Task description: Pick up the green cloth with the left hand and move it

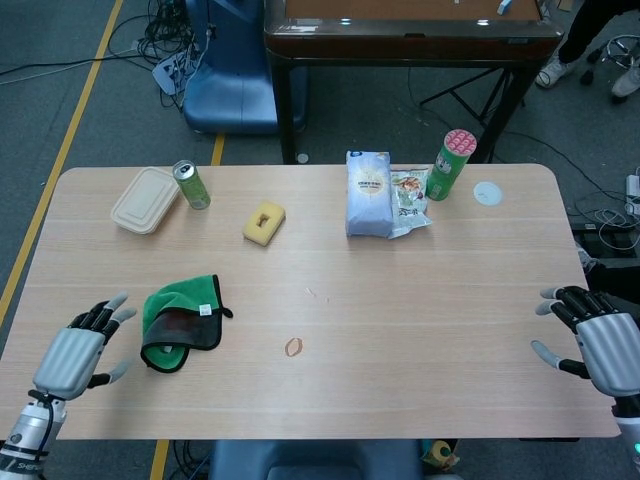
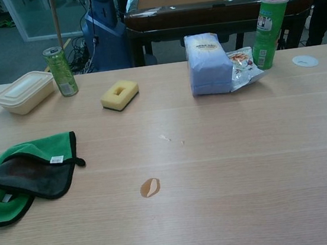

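Observation:
The green cloth (image 1: 183,322) lies folded on the table's front left, its dark inner face and a white tag showing; in the chest view the green cloth (image 2: 29,173) sits at the left edge. My left hand (image 1: 78,352) hovers just left of the cloth, fingers spread, holding nothing and not touching it. My right hand (image 1: 597,343) hangs off the table's front right corner, fingers apart and empty. Neither hand shows in the chest view.
At the back left stand a beige lunch box (image 1: 146,200) and a green can (image 1: 190,184). A yellow sponge (image 1: 264,222), a white bag (image 1: 368,194), a snack packet (image 1: 409,197), a green tube (image 1: 452,164) and a white lid (image 1: 487,193) line the back. A brown mark (image 1: 293,347) lies mid-front.

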